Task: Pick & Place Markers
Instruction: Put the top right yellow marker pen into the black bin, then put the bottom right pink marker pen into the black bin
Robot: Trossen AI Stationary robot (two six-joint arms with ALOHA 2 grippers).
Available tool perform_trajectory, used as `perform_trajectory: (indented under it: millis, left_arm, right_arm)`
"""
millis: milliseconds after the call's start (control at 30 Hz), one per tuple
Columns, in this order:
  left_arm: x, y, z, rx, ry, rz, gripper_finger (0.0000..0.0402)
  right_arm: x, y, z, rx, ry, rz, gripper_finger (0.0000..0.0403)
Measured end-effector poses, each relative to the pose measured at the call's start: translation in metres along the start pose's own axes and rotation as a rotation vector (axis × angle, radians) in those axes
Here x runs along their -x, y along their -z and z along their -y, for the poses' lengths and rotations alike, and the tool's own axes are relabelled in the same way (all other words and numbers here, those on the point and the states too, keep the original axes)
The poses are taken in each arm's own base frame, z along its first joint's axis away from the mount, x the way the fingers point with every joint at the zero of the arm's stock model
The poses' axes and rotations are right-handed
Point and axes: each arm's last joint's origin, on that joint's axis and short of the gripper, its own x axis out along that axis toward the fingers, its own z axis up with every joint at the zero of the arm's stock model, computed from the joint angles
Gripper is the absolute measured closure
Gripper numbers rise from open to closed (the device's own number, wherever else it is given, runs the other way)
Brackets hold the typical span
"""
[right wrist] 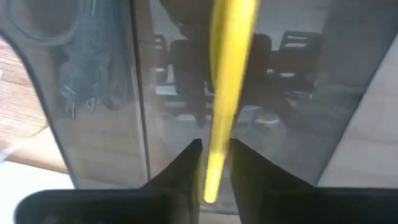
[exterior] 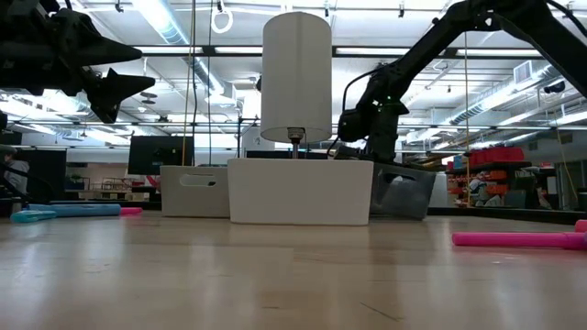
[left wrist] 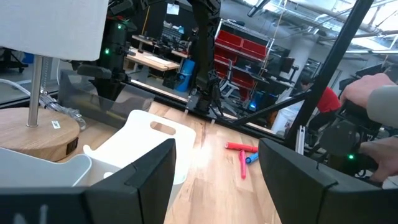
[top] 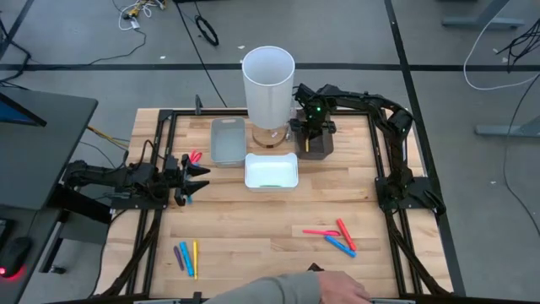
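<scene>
While the left gripper (top: 201,176) waits with jaws apart at the left of the high view, the right gripper (top: 309,142) hangs over the dark tray (top: 325,143) at upper centre, a yellow marker (right wrist: 225,93) between its fingertips. Whether they clamp it or have begun to let go, I cannot tell. This looks like the drop-off step. Next comes a clean release, then the markers (top: 337,235) lying lower right.

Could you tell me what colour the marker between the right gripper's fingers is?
Yellow: the marker shows best in the right wrist view, between the right gripper fingers.
</scene>
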Motion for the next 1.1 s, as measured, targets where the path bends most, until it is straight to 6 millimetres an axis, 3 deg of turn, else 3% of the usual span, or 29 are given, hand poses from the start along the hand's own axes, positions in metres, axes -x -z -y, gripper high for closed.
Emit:
perform_trajectory:
  millis: [567, 1100]
  left_arm:
    - [0.0, 0.0, 0.0, 0.0, 0.0, 0.0, 0.0168]
    - [0.0, 0.0, 0.0, 0.0, 0.0, 0.0, 0.0168]
  right_arm:
    - [0.013, 0.005, -0.001, -0.023, -0.02, 0.016, 0.0246]
    - [0.07, 0.028, -0.002, 0.021, -0.061, 0.159, 0.0233]
